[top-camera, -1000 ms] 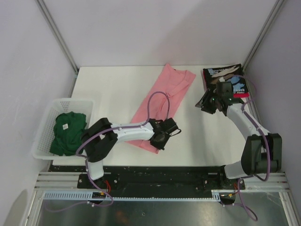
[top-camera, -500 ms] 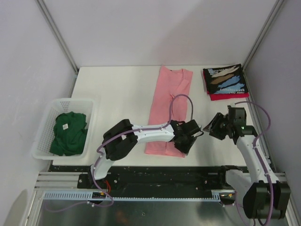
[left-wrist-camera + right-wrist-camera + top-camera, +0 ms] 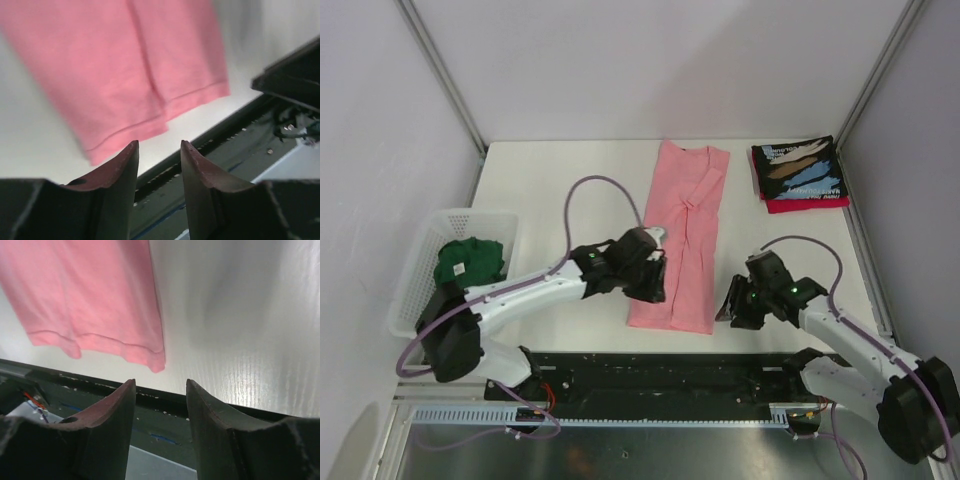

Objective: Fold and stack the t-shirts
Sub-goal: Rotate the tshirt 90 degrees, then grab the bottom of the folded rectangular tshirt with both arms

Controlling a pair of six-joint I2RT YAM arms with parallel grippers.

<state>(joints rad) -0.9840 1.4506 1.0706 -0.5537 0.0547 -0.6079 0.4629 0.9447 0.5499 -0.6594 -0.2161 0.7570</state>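
The light pink t-shirt (image 3: 682,240) lies folded into a long strip down the middle of the table; its hem shows in the left wrist view (image 3: 130,75) and the right wrist view (image 3: 95,295). My left gripper (image 3: 655,285) is open and empty at the strip's left edge near the hem. My right gripper (image 3: 730,308) is open and empty just right of the hem's corner. The black printed t-shirt (image 3: 798,170) lies folded on the red t-shirt (image 3: 810,204) at the back right. The dark green t-shirt (image 3: 468,262) sits in the basket.
The white slatted basket (image 3: 420,270) stands at the left edge of the table. The table's front edge and the black rail (image 3: 670,365) run just below the pink shirt's hem. Metal frame posts rise at both back corners.
My left gripper let go of the pink hem and rose almost straight up. My right gripper came down from the stack to the hem's right corner. The shirt straightened.
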